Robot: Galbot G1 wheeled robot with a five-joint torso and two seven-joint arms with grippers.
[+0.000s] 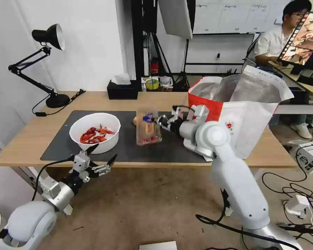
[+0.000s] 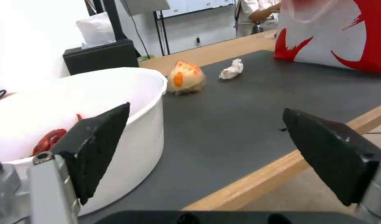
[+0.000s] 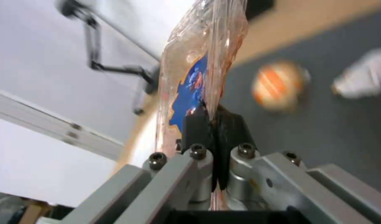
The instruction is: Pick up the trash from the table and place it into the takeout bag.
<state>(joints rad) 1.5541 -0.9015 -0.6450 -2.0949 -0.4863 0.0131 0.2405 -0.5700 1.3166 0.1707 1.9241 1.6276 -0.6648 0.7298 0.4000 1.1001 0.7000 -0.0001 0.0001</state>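
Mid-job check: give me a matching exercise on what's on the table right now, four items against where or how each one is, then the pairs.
Things:
1. clear plastic pouch
2. white bowl of red crayfish shells
3. crumpled white tissue
4. large white-and-red takeout bag

States:
A. lying loose on the dark grey mat, beside the round orange-beige lump
B. standing open at the table's right end, foil lining showing
C. pinched in the shut right gripper, held up on edge
D. sitting on the mat just beyond the open left gripper

Pairs: 1-C, 2-D, 3-A, 4-B
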